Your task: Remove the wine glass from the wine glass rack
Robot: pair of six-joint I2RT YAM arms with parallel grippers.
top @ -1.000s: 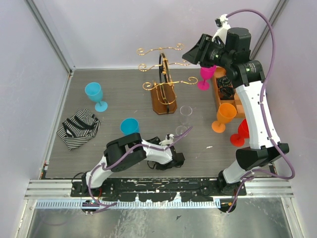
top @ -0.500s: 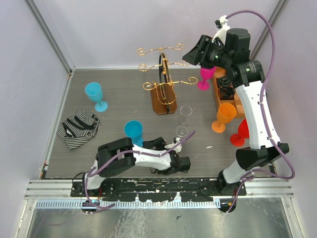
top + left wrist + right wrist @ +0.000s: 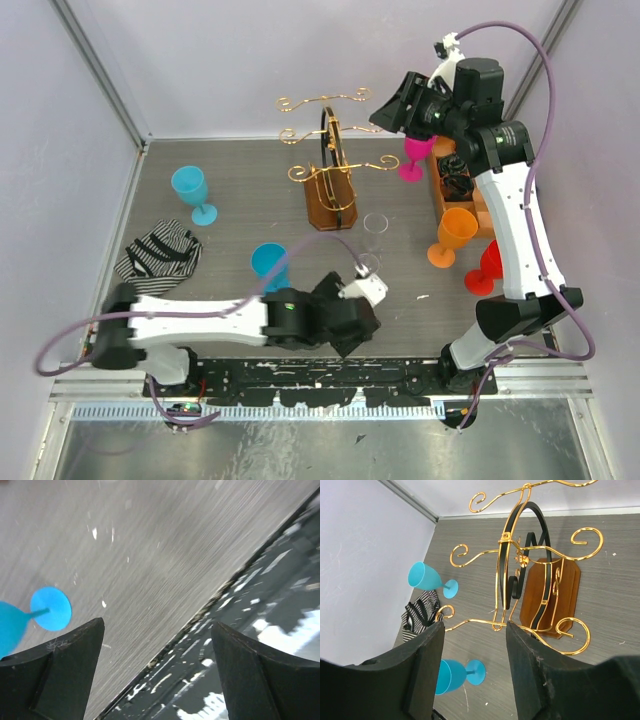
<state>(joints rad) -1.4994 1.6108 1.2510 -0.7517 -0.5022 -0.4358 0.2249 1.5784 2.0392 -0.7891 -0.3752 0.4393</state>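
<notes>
Finds rack (image 3: 530,580) hooks bare, clear wine glass (image 3: 375,228) upright on counter (image 3: 250,190); right claw (image 3: 475,647) spread empty facing hooks for reach, left claw (image 3: 156,630) spread empty, low.

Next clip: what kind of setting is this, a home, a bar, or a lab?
Most likely a lab test cell, not a home or bar. Plain white panel walls on metal framing enclose a grey tabletop, with plastic goblets such as the pink one staged around a gold wine glass rack.

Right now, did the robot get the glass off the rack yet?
Looks done: the gold rack has bare hooks, and glasses like the clear glass stand on the table. In hand: nothing; the left gripper and right gripper are open and empty. Left: nothing I can see.
</notes>
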